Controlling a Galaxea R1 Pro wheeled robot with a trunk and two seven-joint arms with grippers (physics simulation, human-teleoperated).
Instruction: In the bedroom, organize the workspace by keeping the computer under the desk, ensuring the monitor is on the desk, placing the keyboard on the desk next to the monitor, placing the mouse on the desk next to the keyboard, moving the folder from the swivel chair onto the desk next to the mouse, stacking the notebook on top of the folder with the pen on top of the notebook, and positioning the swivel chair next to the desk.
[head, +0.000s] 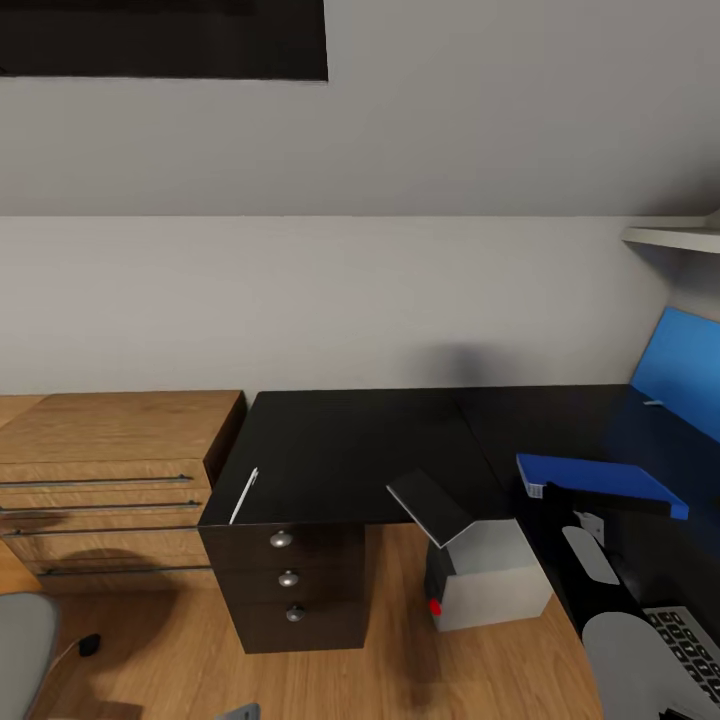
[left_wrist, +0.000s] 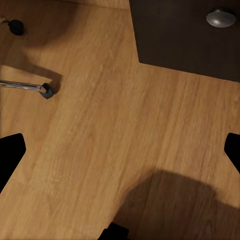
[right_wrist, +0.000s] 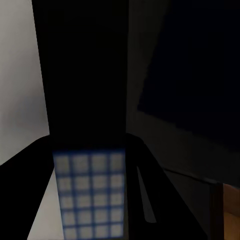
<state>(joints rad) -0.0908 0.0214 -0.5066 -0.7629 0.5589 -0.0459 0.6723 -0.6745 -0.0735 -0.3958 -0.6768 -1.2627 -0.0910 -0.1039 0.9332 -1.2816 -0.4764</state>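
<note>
Head view: folder (head: 600, 482) above desk (head: 350, 450).

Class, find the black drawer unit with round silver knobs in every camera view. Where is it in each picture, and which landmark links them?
Head view: black drawer unit with round silver knobs, lower left of centre, under the desk top.
Left wrist view: upper right corner, one knob showing.
Right wrist view: too dark to tell.
Shared landmark: light wood plank floor.

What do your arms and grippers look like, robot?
My right arm has rounded pale grey shells, then a black wrist section with a pale grey oval panel. My left gripper has two flat black fingers.
</note>
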